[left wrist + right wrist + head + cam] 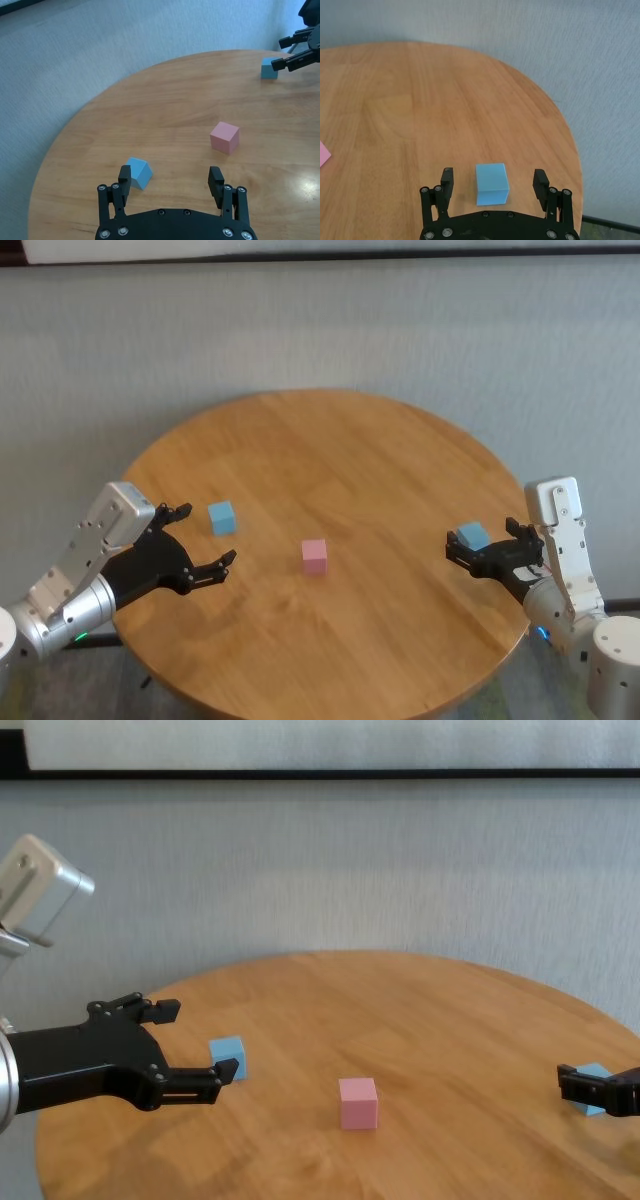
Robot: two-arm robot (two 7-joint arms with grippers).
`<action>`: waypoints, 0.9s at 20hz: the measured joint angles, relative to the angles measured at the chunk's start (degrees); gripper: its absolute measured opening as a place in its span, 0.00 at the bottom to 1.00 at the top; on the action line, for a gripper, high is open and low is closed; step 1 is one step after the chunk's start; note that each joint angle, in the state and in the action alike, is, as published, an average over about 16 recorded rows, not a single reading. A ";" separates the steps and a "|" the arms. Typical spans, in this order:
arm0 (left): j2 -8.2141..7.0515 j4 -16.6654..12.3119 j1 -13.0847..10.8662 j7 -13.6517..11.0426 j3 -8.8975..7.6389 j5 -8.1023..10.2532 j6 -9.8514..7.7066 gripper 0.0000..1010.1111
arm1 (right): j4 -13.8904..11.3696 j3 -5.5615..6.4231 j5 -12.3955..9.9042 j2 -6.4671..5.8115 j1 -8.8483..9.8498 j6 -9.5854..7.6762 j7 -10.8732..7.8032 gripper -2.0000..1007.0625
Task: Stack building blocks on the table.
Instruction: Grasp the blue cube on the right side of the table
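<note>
Blocks sat unstacked on the desk (340, 440): one blue block (492, 183) lay between the right gripper's (493, 186) open, empty jaws, another blue block (138, 173) just ahead of the left gripper's (172, 182) open, empty jaws.

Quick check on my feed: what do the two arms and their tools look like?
Both arms have silver-grey metal shells with boxy white-grey wrist housings. Left tool and right tool are matte black, two-fingered, with visible screws along the base. Red wiring shows near the right wrist, plus small green and blue lights.
</note>
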State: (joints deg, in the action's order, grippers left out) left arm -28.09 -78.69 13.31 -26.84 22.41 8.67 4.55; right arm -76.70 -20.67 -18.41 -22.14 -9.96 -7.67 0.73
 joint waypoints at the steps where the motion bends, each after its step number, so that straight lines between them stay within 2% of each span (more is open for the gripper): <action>1: 0.00 0.00 0.00 0.00 0.00 0.00 0.00 0.99 | 0.31 0.07 0.12 0.21 -0.18 -0.06 -0.04 1.00; 18: 0.02 0.03 0.02 0.00 0.01 0.00 0.02 0.99 | 4.80 1.38 2.00 2.76 -2.66 -0.80 -1.26 1.00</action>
State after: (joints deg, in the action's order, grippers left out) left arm -28.08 -78.65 13.33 -26.84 22.42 8.67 4.57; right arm -71.90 -19.29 -16.41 -19.38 -12.62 -8.47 -0.53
